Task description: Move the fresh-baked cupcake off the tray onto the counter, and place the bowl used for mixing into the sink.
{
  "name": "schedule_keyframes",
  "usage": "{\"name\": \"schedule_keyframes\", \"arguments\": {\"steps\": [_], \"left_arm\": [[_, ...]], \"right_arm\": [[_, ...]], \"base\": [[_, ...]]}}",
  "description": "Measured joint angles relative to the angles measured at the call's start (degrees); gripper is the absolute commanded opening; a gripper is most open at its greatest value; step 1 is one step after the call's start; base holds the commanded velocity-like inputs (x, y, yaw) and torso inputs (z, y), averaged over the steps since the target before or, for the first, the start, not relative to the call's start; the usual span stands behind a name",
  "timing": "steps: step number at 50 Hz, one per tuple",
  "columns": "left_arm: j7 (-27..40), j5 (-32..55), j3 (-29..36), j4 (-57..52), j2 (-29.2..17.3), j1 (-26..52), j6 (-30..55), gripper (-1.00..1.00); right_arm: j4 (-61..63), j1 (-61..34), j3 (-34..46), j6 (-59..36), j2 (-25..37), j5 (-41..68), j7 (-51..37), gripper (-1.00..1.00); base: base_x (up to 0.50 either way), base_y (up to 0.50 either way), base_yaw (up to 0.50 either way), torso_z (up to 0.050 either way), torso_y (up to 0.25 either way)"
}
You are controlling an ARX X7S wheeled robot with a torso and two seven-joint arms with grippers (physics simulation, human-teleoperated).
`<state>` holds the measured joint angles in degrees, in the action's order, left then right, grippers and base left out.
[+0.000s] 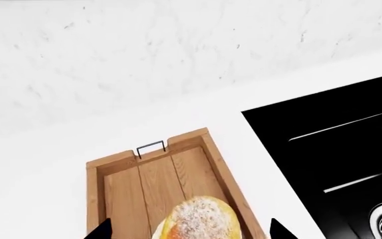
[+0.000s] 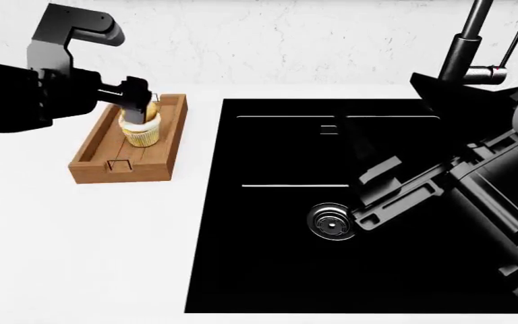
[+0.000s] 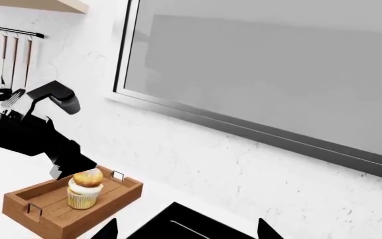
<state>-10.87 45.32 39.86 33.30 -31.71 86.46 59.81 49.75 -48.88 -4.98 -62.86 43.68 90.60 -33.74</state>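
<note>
Left end effector (image 2: 139,108) astride ribbed-liner cupcake (image 2: 141,131) — slatted wooden tray (image 2: 106,158)

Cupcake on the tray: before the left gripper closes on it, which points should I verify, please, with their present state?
1. The cupcake stands upright in the tray: ok.
2. The left gripper is open, with a fingertip on each side of the cupcake: ok.
3. The fingers are low enough to hold the paper liner and not the top: cannot tell.
4. Bare counter lies beside the tray for setting it down: ok.
5. The right gripper stays over the sink, away from the tray: ok.
6. The bowl is located for the later step: not ok, no view shows it.
</note>
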Motion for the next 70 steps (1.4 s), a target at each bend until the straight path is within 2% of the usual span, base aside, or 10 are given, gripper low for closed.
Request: {"name": "schedule_keyframes", "arguments": {"steps": [12,27,53,70], "left_arm": [[-2.8,-2.4,2.6,6.2,2.5,0.9,-1.9,1.00],[-4.9,-3.1,4.6,8.2,4.0,1.5,-1.1,1.00],[-6.4,-2.2,5.9,7.6,4.4,2.4,3.2,1.00],[-6.6,-2.3,5.8,10.1,4.6,2.9,3.0,1.00]], "right_arm": [[0.2,1.0,-0.3,0.5,0.2,-0.5,0.2,1.00],[0.1,1.6,-0.3,1.0,0.3,-1.1,0.7,1.00],[0.1,2.7,-0.5,1.8,0.6,-2.2,1.6,1.00],[0.2,3.4,-0.3,2.2,0.7,-2.5,1.8,1.00]], "base": [[0.00,0.00,0.00,0.000,0.000],[0.00,0.00,0.00,0.000,0.000],[0.00,0.00,0.00,0.000,0.000],[0.00,0.00,0.00,0.000,0.000]]}}
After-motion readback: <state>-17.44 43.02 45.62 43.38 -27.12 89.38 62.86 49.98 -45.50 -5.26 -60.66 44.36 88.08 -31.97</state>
